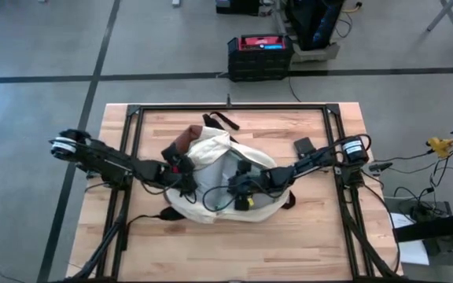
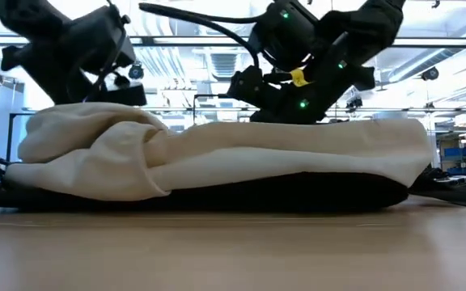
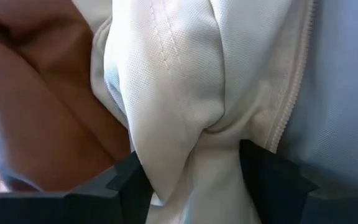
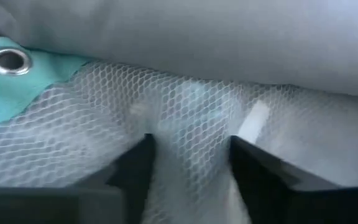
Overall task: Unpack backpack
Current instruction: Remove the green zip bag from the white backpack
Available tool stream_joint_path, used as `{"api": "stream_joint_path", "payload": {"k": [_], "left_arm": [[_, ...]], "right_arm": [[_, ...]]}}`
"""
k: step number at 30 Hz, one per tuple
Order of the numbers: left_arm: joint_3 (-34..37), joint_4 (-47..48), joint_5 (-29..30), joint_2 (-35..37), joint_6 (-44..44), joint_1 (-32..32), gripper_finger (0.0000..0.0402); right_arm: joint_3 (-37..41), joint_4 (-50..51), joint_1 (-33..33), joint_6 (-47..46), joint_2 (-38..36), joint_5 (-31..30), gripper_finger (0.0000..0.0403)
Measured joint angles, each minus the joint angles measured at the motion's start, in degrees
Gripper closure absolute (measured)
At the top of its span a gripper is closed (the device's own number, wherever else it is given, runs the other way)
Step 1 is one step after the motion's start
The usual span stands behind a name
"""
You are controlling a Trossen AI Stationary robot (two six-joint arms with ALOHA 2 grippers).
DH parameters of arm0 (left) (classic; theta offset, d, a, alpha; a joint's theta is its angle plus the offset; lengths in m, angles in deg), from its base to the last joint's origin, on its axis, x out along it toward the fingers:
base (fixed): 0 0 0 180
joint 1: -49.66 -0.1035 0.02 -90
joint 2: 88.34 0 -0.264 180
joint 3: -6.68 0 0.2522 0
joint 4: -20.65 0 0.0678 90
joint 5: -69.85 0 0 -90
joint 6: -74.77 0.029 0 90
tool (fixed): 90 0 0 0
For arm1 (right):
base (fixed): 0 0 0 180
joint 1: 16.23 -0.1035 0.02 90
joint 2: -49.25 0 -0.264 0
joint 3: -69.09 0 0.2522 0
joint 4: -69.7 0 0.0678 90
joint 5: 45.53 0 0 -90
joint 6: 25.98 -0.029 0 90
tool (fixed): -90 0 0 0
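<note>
Wooden table [image 1: 321, 236] carries the backpack [image 1: 211, 153] lying flat near its middle. My left gripper [image 3: 191, 180] is closing around a fold of its cream fabric; my right gripper [image 4: 188, 168] is closing over a teal-edged mesh pouch [image 4: 104, 124] (inside the bag's opening).

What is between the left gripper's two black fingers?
A bunched fold of the backpack and its cream-white fabric sits between the left gripper fingers. The left wrist view shows it, with the zipper seam beside it.
</note>
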Motion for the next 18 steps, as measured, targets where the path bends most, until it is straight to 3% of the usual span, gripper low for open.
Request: {"api": "stream_joint_path", "payload": {"k": [3, 4, 8, 13, 18], "left_arm": [[0.4, -0.8, 2.1, -0.9, -0.6, 0.0, 0.0196], [0.5, -1.0, 2.7, -0.8, -0.3, 0.0, 0.0198], [0.2, -0.7, 5.0, 0.4, 2.6, 0.0, 0.0205], [0.6, 1.0, 8.9, 3.8, 8.1, 0.0, 0.0215], [0.8, 3.3, 16.3, 8.2, 10.7, 0.0, 0.0226]], "right_arm": [[-1.7, 3.6, 0.0, 2.9, -1.3, -0.5, 0.0368], [-2.1, 4.6, -0.1, 3.8, -1.6, -0.5, 0.0383], [-3.5, 10.4, -0.3, 4.2, -4.9, -0.7, 0.0396], [-3.2, 15.1, -2.1, 5.5, -12.8, -5.3, 0.0402], [-2.4, 18.3, -4.5, 5.5, -21.8, -9.0, 0.0403]]}}
